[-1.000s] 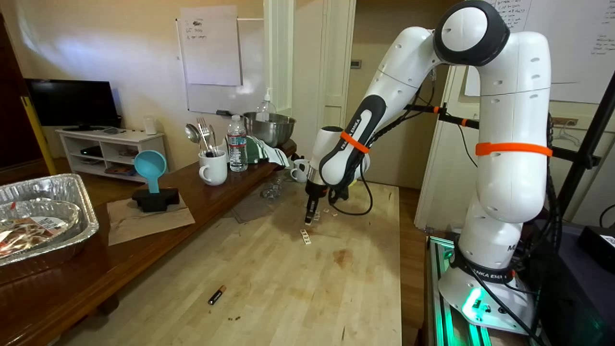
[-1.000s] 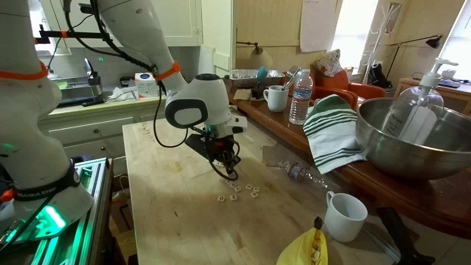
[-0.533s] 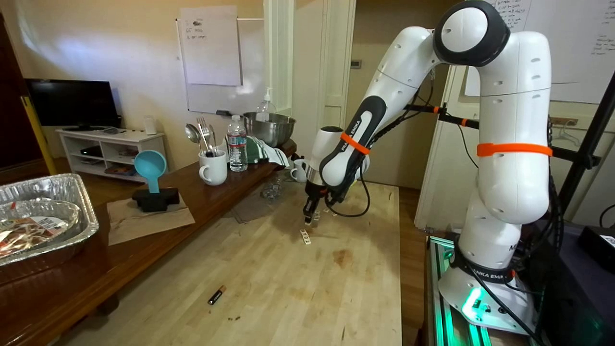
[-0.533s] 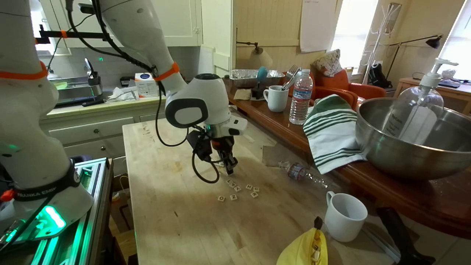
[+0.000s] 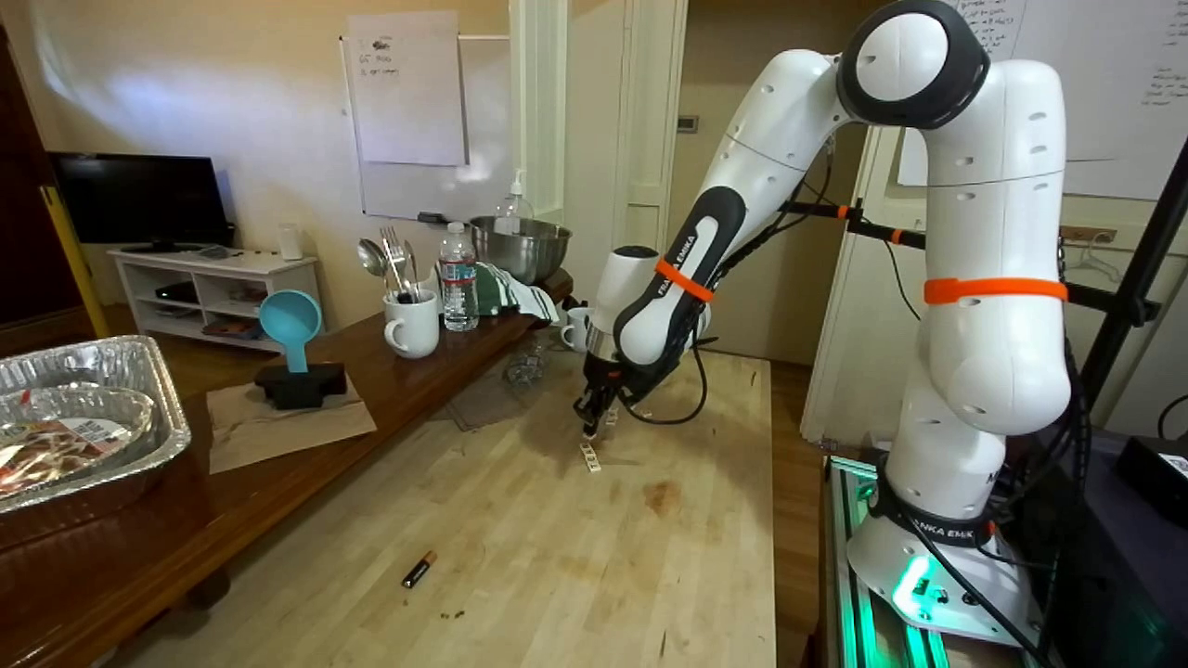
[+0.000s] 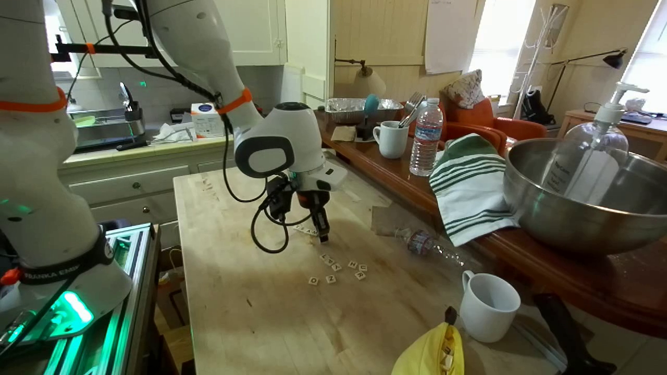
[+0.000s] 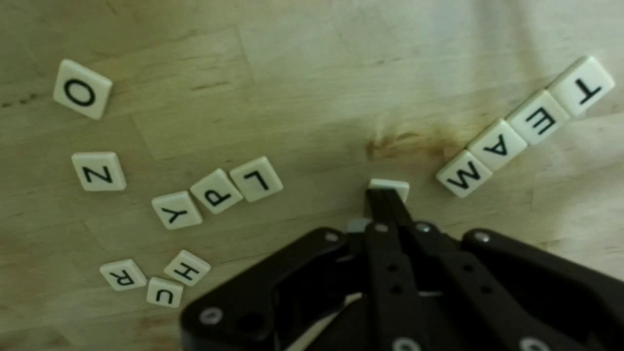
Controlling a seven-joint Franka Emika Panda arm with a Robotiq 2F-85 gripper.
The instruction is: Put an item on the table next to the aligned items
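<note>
Table (image 7: 302,97): light blond wood is filling the wrist view, fine grain and board seams running across it.
O tile (image 7: 82,90), Z-or-N tile (image 7: 99,178): cream squares are lying flat on the left, near each other but apart.
R tile (image 7: 123,275), U tile (image 7: 165,292), H tile (image 7: 187,268): these are sitting close together, each turned differently.
Y tile (image 7: 176,210), P tile (image 7: 216,191), L tile (image 7: 256,179): an uneven slanting line is forming, each just beside the next.
Pale patch (image 7: 358,225): it is peeking out left of the fingers, too dim to identify.
Gripper (image 7: 390,197): black linkages with shiny screws are running off the bottom edge; the fingers are standing together, though whether they are pinching anything cannot be told.
Half-hidden tile (image 7: 390,183): only a pale blank edge is showing at the fingertips, its letter covered; whether it is touching the wood is unclear.
Rusty stain (image 7: 397,144): a blotch is darkening the grain.
Aligned row (image 7: 522,127): four tiles, M or W, A, E and T, are lying edge to edge aslant, near the half-hidden one.
</note>
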